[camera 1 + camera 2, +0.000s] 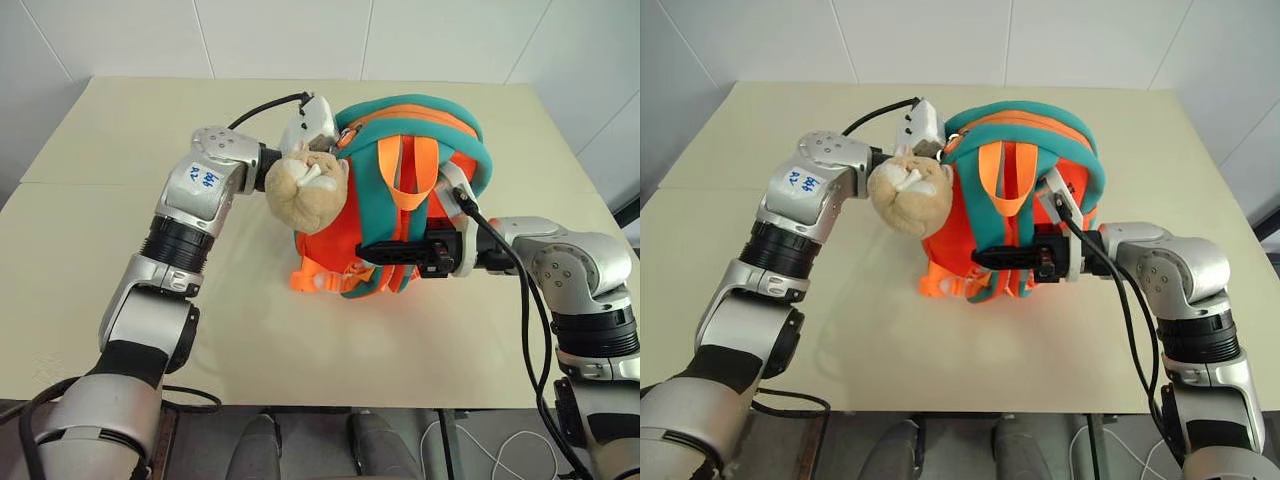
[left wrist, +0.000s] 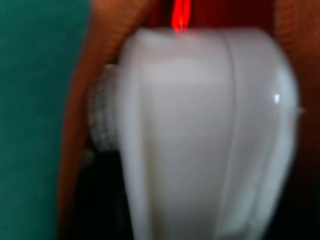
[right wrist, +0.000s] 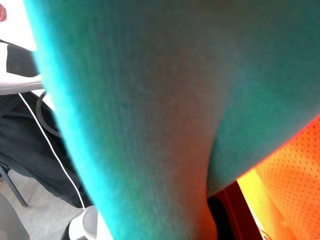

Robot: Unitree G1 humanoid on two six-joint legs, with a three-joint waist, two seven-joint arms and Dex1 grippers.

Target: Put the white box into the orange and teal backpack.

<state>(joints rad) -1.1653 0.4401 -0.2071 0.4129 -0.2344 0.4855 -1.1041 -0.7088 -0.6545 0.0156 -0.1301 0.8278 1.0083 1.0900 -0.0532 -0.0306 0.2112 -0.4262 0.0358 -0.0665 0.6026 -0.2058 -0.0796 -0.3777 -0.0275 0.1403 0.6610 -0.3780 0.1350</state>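
Two arms meet at one backpack (image 1: 400,215) standing mid-bench (image 1: 120,130). At nine o'clock of the pack, the left claw (image 1: 335,130) reaches in under the teal rim at the top opening, just behind the plush bear (image 1: 305,187) that hangs off the pack's left side. Its wrist camera looks along the white box (image 2: 200,150), a smooth rounded case pointing into the orange-lined mouth of the pack, with teal fabric beside it. Whether the fingers grip the box or have begun to let go, I cannot tell; they are hidden behind the bear and the rim.

At the centre, the pack stands upright with its teal straps (image 1: 380,190) and orange webbing facing the camera.

At three o'clock, the right claw (image 1: 395,250) is clamped tight on a teal strap low on the pack's front, steadying it; its own camera shows the teal padding pressed close, with orange mesh beside it.

The box looks stiff, light and slick, so it should slide in readily but could slip from a loose pinch; a hold across its narrow width near the trailing end seems best. The pack is soft and will sag or tip if the strap is freed, so the mouth may close on the box.
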